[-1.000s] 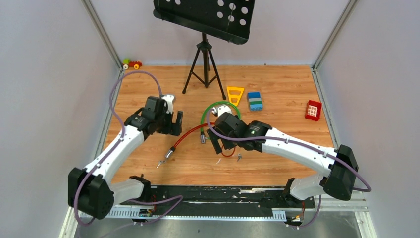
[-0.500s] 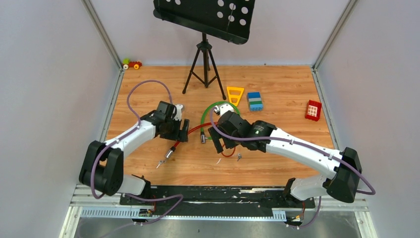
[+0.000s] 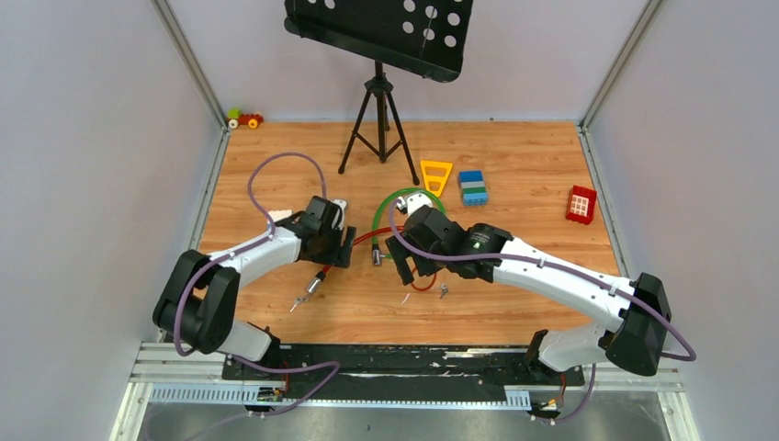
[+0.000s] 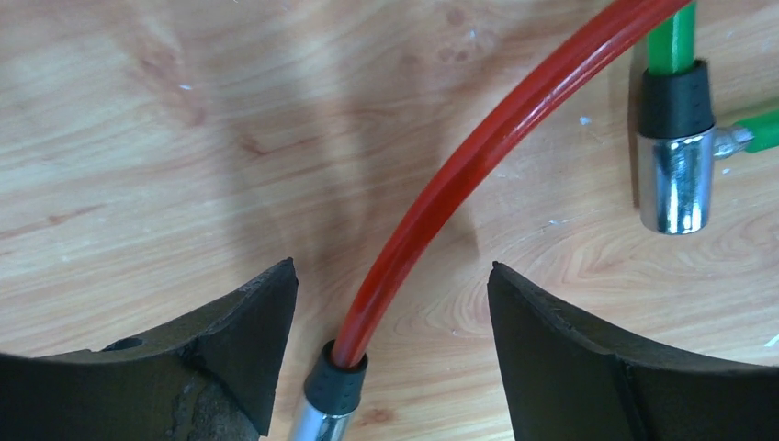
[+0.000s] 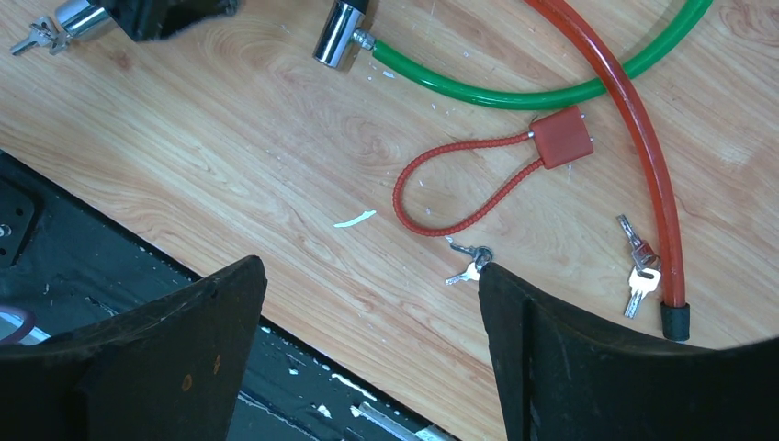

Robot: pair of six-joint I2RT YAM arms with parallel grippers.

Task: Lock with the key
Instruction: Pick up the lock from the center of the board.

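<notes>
A tiny silvery key (image 5: pixel 468 262) on a ring lies on the wood by the loop of the small red padlock (image 5: pixel 560 138); in the top view the key (image 3: pixel 443 291) is just right of my right gripper (image 3: pixel 402 264). That gripper (image 5: pixel 372 276) is open and empty, above the middle of the table, its right fingertip next to the key. My left gripper (image 3: pixel 338 250) is open and low over the red cable (image 4: pixel 478 156). The cable runs between its fingers (image 4: pixel 393 276) without touching them, and its black collar and silver plug (image 4: pixel 333 390) lie there too.
A green cable (image 5: pixel 514 92) with a chrome plug (image 4: pixel 675 179) lies beside the red one. A second key bunch (image 5: pixel 640 271) lies by the red cable's black end cap (image 5: pixel 675 322). Another key (image 3: pixel 299 301) sticks out of the red cable's metal end. A tripod (image 3: pixel 377 119) and toy blocks (image 3: pixel 473 186) stand farther back.
My left arm has swung right and down, bringing its open gripper over the red cable. The right arm has barely moved.
</notes>
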